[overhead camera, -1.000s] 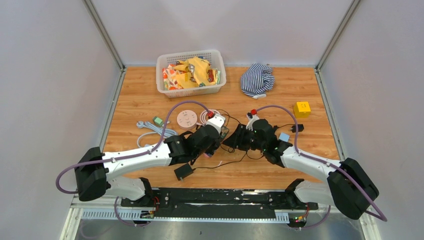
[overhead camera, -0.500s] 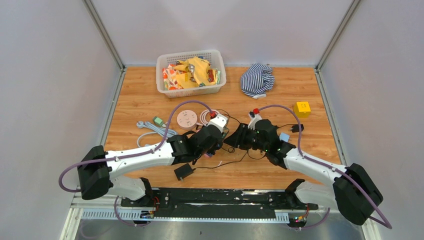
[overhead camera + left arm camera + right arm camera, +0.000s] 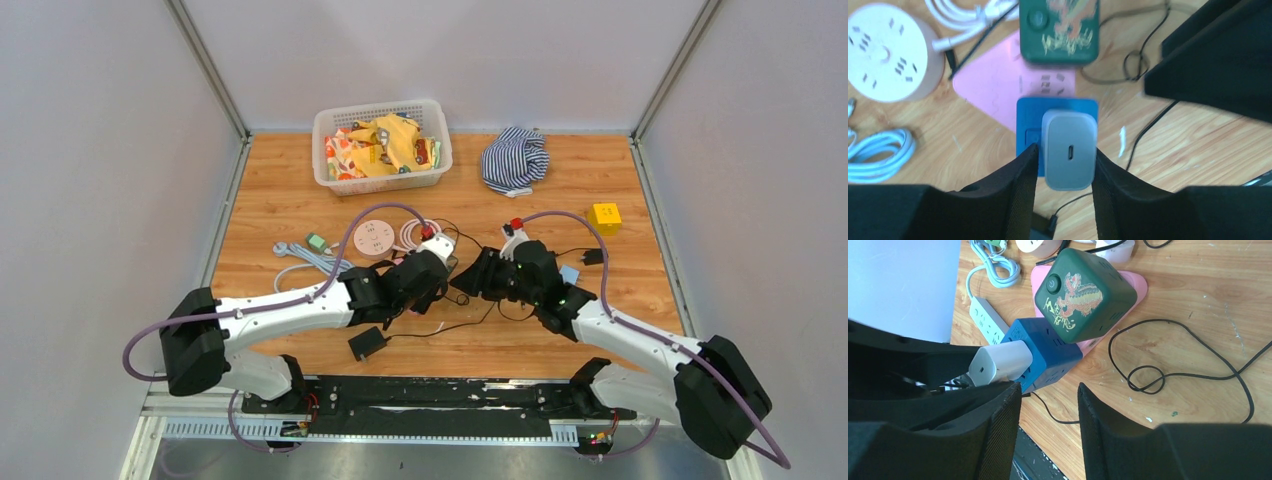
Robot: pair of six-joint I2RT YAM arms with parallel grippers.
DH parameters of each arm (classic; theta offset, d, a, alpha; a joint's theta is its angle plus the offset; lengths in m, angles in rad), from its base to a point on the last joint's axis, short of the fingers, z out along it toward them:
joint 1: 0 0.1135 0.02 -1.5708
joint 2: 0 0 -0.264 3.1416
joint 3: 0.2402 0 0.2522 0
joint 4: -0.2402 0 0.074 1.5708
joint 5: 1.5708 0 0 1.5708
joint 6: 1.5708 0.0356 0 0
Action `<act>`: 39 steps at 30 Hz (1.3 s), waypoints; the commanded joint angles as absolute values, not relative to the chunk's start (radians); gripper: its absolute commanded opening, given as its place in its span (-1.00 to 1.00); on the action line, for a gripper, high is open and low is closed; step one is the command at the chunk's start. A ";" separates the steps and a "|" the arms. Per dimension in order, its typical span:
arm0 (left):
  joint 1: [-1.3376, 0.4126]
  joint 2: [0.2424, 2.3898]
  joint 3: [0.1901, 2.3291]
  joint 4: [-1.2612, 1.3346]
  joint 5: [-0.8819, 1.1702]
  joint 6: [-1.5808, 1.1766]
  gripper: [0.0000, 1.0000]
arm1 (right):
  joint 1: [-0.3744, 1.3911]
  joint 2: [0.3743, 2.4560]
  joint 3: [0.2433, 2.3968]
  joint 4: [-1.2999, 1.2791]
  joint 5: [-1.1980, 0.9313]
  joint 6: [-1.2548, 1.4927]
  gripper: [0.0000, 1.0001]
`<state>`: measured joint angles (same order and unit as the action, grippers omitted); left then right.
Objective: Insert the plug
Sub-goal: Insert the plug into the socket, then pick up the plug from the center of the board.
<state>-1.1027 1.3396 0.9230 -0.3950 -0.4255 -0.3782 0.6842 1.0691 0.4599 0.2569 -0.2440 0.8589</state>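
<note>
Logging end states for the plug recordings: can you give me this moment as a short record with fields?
plug: white charger, looks seated flush in the blue socket cube
left gripper: straddling the charger, slight gap on one side
right gripper: open, holding nothing, near the blue socket cube
neighbours: green socket cube, pink strip
task: insertion appears done

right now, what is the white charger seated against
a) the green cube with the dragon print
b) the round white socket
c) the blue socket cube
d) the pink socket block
C: in the left wrist view the white charger sits flat against a face of the blue socket cube, with the left fingers either side of it; the green cube is a separate block beside it.
</note>
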 commanded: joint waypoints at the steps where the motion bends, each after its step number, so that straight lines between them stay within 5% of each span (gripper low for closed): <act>1: -1.094 1.375 0.918 -0.569 -0.414 -0.386 -0.05 | 0.680 1.043 0.447 0.211 -0.206 0.830 -0.02; 9: -1.094 1.393 1.098 -0.580 -0.382 -0.356 0.25 | 0.680 1.020 0.459 0.168 -0.189 0.814 0.14; 22: -0.871 1.360 1.183 -0.609 -0.191 -0.324 0.64 | 0.679 0.933 0.518 -0.082 0.034 0.775 0.99; 26: -0.747 1.350 1.172 -0.610 -0.066 -0.294 0.98 | 0.675 0.916 0.545 -0.180 0.176 0.812 1.00; 39: -0.426 1.206 1.048 -0.570 0.346 -0.370 1.00 | 0.580 0.959 0.649 -0.521 0.590 0.951 0.96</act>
